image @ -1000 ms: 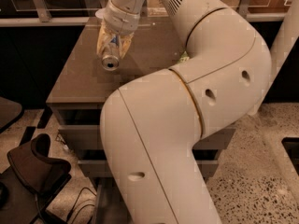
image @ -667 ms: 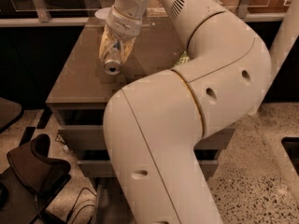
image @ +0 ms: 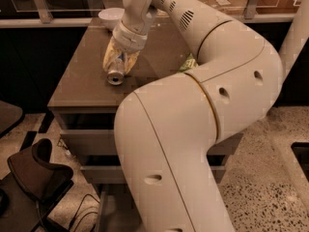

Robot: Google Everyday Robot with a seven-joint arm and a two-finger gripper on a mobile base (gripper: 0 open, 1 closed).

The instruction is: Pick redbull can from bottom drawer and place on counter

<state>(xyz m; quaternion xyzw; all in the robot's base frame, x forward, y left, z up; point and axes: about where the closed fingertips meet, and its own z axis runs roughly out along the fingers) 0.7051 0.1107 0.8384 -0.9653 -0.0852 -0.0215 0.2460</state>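
My gripper (image: 119,61) hangs over the left part of the counter (image: 82,88), the grey-brown top of the drawer cabinet. Its pale fingers (image: 109,57) are shut on the redbull can (image: 115,75). The can is tilted, with its shiny silver rim pointing down and toward the camera, at or just above the counter top; I cannot tell whether it touches. The bottom drawer (image: 103,211) shows only as a grey edge low in the view. My own arm hides most of it.
A white bowl (image: 110,17) stands at the counter's back edge. A green snack bag (image: 187,62) peeks out behind my arm on the right. Two upper drawer fronts (image: 89,140) are below the counter. A black chair (image: 34,170) stands at the lower left on the speckled floor.
My gripper has moved down and slightly toward the counter's front edge with the can in it. The can now sits lower, close to the counter top.
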